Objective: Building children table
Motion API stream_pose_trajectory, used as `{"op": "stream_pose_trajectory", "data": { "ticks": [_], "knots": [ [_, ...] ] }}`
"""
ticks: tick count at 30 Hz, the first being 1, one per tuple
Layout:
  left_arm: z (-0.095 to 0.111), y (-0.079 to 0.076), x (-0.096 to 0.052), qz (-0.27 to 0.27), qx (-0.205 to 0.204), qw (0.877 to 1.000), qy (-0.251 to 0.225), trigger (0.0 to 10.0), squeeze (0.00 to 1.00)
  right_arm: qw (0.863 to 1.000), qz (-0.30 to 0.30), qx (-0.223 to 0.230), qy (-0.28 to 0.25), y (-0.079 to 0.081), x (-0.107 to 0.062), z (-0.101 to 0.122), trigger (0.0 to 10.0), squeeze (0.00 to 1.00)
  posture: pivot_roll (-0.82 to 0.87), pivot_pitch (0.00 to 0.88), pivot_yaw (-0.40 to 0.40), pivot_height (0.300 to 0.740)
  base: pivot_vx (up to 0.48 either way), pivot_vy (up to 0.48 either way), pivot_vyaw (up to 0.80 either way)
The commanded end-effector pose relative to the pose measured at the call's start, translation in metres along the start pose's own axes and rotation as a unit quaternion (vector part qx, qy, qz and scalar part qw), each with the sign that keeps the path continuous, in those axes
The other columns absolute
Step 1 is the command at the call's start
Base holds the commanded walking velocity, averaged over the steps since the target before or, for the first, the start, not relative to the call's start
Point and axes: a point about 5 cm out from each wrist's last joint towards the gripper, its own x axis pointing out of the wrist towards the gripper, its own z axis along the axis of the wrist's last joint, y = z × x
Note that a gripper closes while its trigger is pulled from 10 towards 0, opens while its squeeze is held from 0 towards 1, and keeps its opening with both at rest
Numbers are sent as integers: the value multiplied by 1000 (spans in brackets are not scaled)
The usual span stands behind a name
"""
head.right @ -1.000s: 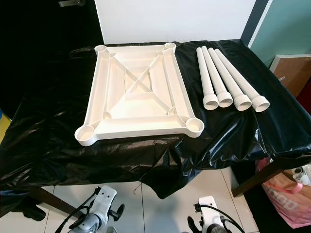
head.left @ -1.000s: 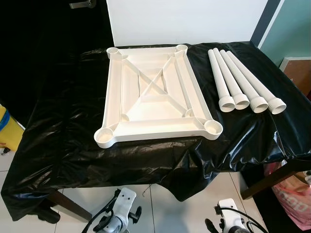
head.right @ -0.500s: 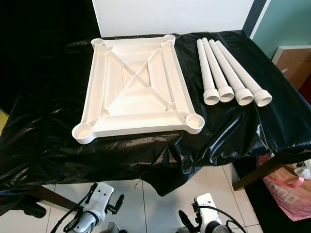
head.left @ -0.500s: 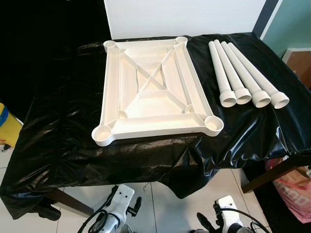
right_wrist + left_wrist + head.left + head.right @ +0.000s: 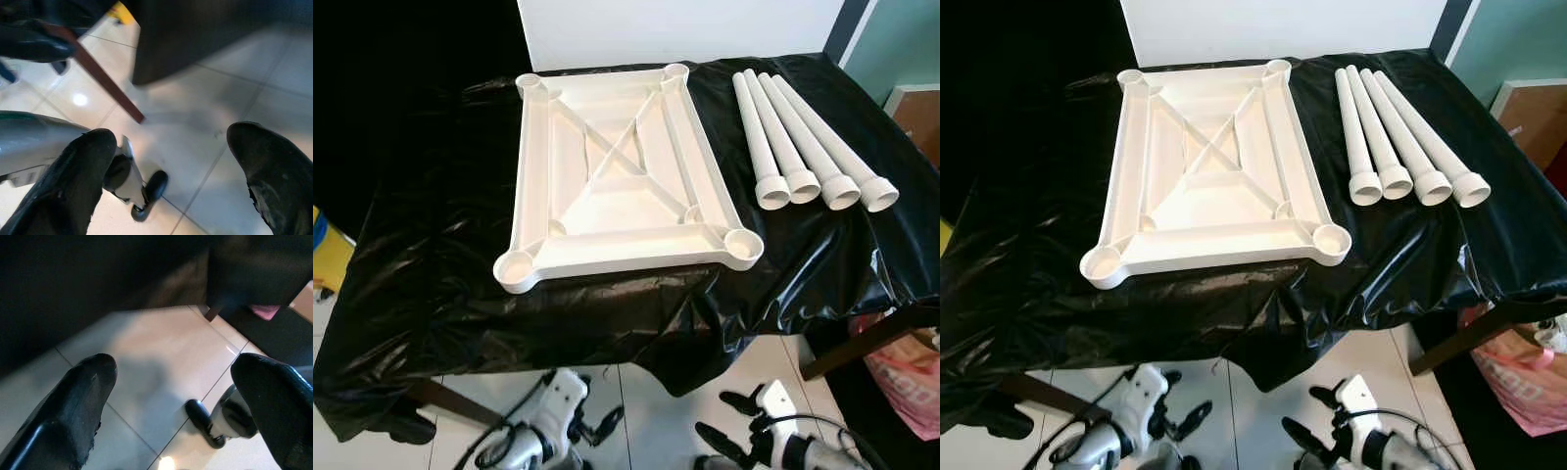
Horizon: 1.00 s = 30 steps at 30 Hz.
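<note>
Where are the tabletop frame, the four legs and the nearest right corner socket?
Tabletop frame (image 5: 607, 186), left eye view, on the crossed ribs at its middle.
Four legs (image 5: 800, 147), left eye view, on one shaft mid-row.
Near right corner socket (image 5: 743, 245), left eye view, on its round cup.

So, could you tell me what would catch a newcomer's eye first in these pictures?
Most striking is the big white table top lying upside down on the black plastic sheet, its crossed ribs and four corner sockets facing up. To its right, four white legs lie side by side, none fitted yet. Below the table edge, over the tiled floor, the left tool and right tool hang with fingers spread.
</note>
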Motion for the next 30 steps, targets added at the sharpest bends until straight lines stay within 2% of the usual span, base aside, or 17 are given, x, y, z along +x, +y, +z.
{"op": "stream_pose_trajectory", "data": {
  "ticks": [1,2,6,9,11,15,17,18,20,21,24,25,27,28,29,30],
  "knots": [
    [8,-20,-5,-172,-7,985,1,10000,0,998,59,5,-1,7,-5,5,10000,0,-69,151,13,740,0,0,0],
    [8,-20,-5,-172,-7,985,1,10000,0,998,59,5,-1,7,-5,5,10000,0,-69,151,13,740,0,0,0],
    [23,-28,-14,-235,-8,972,1,10000,0,994,112,-10,-5,9,-13,20,10000,0,-71,151,15,740,0,0,0],
    [27,-30,-19,-253,-3,968,4,10000,0,992,128,-16,-5,10,-17,26,10000,0,-71,151,15,740,0,0,0],
    [42,-35,-34,-294,-11,956,10,10000,0,986,164,-27,-15,11,-26,47,10000,0,-68,149,14,740,0,0,0],
    [55,-37,-44,-315,-27,949,14,10000,0,985,169,-22,-29,7,-30,63,10000,0,-68,149,14,740,0,0,0],
    [66,-37,-48,-316,-37,948,4,10000,0,986,154,-20,-53,2,-30,77,10000,0,-66,146,17,740,0,0,0],
    [66,-37,-48,-316,-37,948,4,10000,0,986,154,-20,-53,2,-30,77,10000,0,-66,146,17,740,0,0,0],
    [80,-32,-46,-291,-49,955,-33,10000,0,988,123,-22,-94,-4,-26,91,10000,0,-63,142,17,740,0,0,0],
    [80,-32,-46,-291,-49,955,-33,10000,0,988,123,-22,-94,-4,-26,91,10000,0,-63,142,17,740,0,0,0],
    [99,-21,-40,-239,-59,965,-85,10000,0,986,49,-22,-157,-16,-15,112,10000,0,-61,137,17,740,0,0,0],
    [99,-21,-40,-239,-59,965,-85,10000,0,986,49,-22,-157,-16,-15,112,10000,0,-61,137,17,740,0,0,0],
    [112,-12,-33,-184,-70,973,-123,10000,0,978,-9,-15,-206,-23,-6,127,10000,0,-63,125,17,740,0,0,0],
    [112,-12,-33,-184,-70,973,-123,10000,0,978,-9,-15,-206,-23,-6,127,10000,0,-63,125,17,740,0,0,0],
    [121,-5,-27,-135,-81,975,-154,10000,0,969,-53,-8,-241,-27,1,138,10000,0,-66,114,17,740,0,0,0],
    [121,-5,-27,-135,-81,975,-154,10000,0,969,-53,-8,-241,-27,1,138,10000,0,-66,114,17,740,0,0,0]
  ]
}}
